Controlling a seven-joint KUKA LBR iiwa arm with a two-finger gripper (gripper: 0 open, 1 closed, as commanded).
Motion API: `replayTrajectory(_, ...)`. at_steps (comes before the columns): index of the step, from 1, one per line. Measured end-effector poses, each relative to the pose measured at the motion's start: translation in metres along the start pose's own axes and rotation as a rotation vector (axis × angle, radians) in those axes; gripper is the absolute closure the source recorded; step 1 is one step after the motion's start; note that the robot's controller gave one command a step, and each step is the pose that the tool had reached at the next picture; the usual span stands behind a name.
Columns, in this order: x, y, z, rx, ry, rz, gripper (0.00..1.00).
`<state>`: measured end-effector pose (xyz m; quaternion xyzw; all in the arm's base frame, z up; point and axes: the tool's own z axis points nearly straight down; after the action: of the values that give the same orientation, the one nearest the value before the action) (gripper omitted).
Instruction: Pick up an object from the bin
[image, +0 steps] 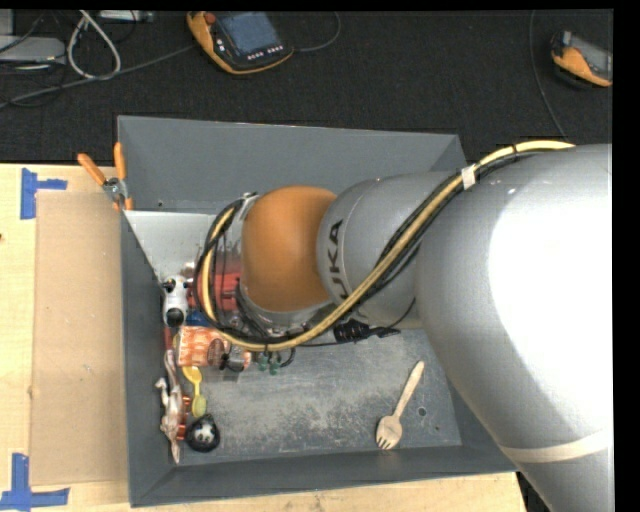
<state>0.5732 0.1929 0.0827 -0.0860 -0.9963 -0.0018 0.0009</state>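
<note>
- Gripper (240, 352) low in the left half of the bin, tucked under the orange wrist cover (285, 245). Impossible to tell whether open or closed, being mostly hidden by cover and cables.
- Just beside it, toward the left wall: brown-and-white patterned piece (198, 347), nearest of the heap. Touching or merely close, cannot tell.
- Farther back along that wall: small white-and-black thing (176, 296).
- Nearer the front: yellow piece (193, 380), then black round thing (203, 435) by the front left corner, with more small bits heaped against the wall.
- Well apart, on bare floor toward the front right: pale wooden fork (399, 408), lying flat, tines toward the front wall.
- Around it all: grey metal bin (290, 150), with the arm (520, 300) reaching in from the right.
</note>
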Motion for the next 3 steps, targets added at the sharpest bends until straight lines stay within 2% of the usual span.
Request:
replayTrajectory(1, 0.000, 0.000, -0.011, 0.000, 0.000, 0.002, 1.00)
replayTrajectory(3, 0.000, -0.001, -0.056, 0.000, 0.002, 0.005, 1.00)
